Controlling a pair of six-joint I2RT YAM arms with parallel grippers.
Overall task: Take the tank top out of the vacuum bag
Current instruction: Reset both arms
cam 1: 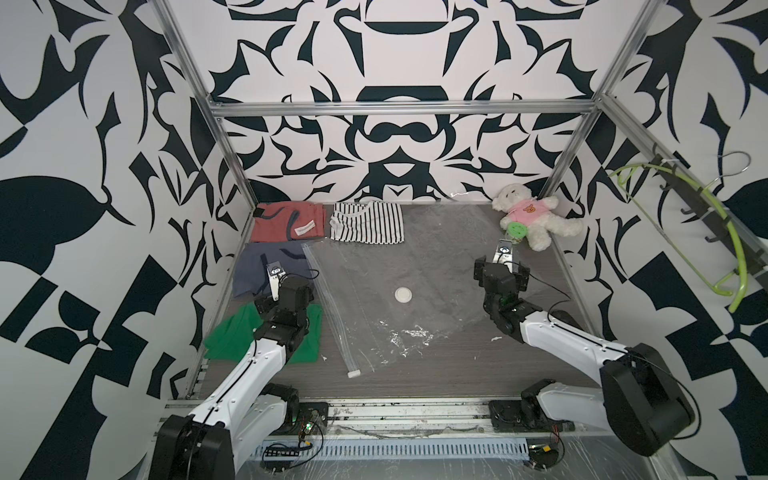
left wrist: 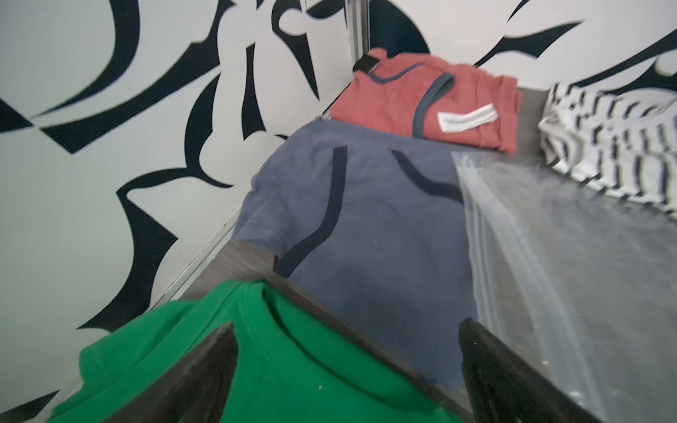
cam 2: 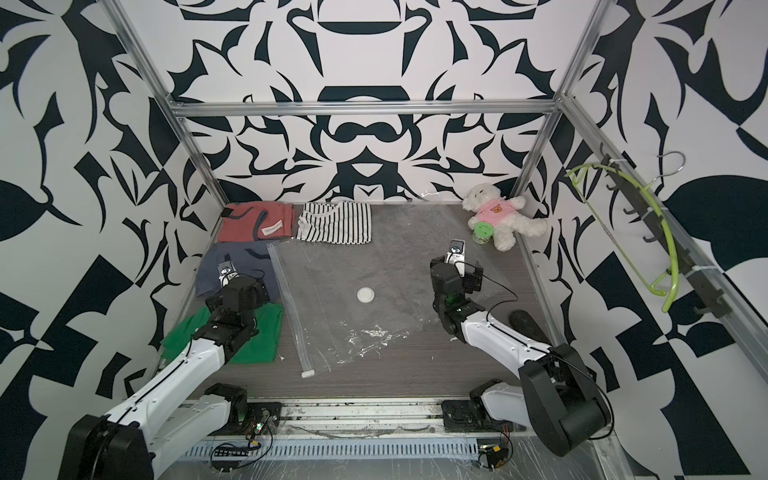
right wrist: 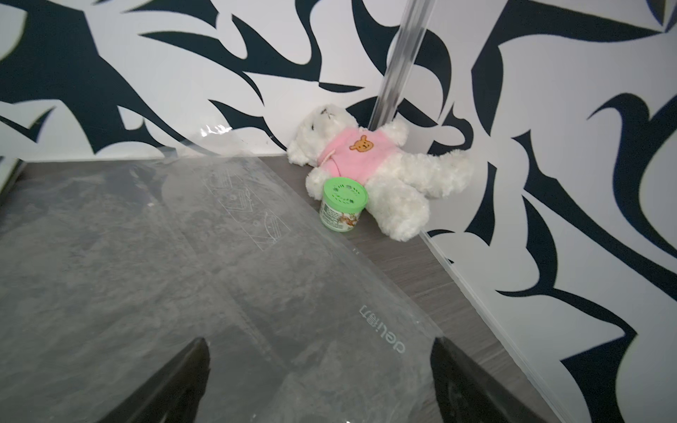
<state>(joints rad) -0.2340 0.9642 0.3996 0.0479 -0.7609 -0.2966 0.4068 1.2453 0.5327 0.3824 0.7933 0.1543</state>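
The vacuum bag [cam 1: 395,266] [cam 2: 357,270] lies flat mid-table, clear and crinkly, with its round white valve [cam 1: 403,295], a zip strip [cam 1: 328,307] along its left edge and a white slider clip [cam 1: 353,374]. No garment shows inside it. A blue-grey tank top [cam 1: 253,270] [left wrist: 366,238] with dark trim lies outside, against the zip edge. My left gripper [cam 1: 277,291] [left wrist: 346,366] hangs open over this top and a green shirt [left wrist: 256,366], holding nothing. My right gripper [cam 1: 500,266] [right wrist: 318,366] hangs open over the bag's [right wrist: 183,274] right part, empty.
A folded red top [cam 1: 286,222] and a striped garment [cam 1: 368,222] lie at the back left. A white teddy [cam 1: 532,216] and a green pot [cam 1: 516,232] sit in the back right corner. A green hanger [cam 1: 706,216] hangs on the right wall rail.
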